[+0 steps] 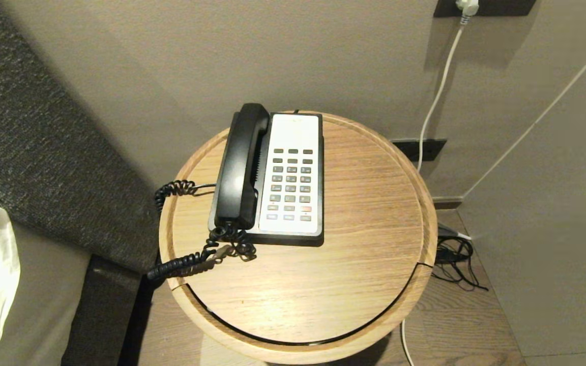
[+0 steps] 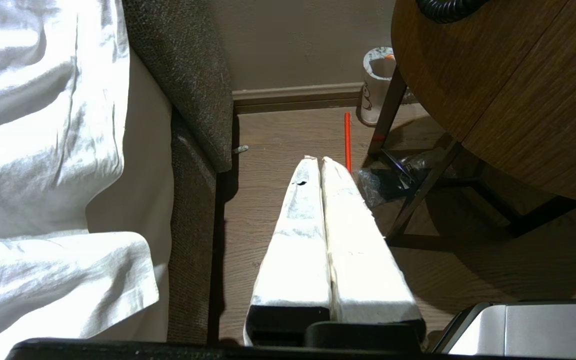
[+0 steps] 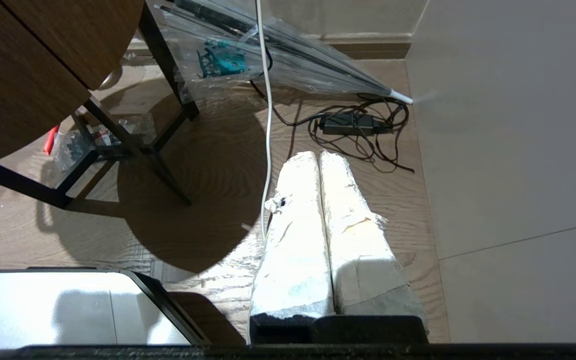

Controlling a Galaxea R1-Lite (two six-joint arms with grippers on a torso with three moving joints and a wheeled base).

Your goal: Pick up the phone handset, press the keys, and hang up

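Note:
The black phone handset (image 1: 241, 166) lies in its cradle on the left side of the phone base, on the round wooden table (image 1: 364, 244). Its black coiled cord (image 1: 191, 259) runs off the table's left front edge. The keys (image 1: 291, 184) form a grid of dark grey buttons, with one reddish, on the white faceplate to the handset's right. Neither arm shows in the head view. My left gripper (image 2: 317, 160) is shut and empty, low over the floor to the table's left. My right gripper (image 3: 319, 155) is shut and empty, low over the floor to the table's right.
A bed with white sheets (image 2: 43, 150) and a dark fabric headboard (image 1: 44, 152) stand left of the table. A white cable (image 3: 267, 100), a black adapter with tangled cords (image 3: 350, 122) and a clear umbrella (image 3: 288, 55) lie on the floor at right. A paper cup (image 2: 377, 80) stands under the table.

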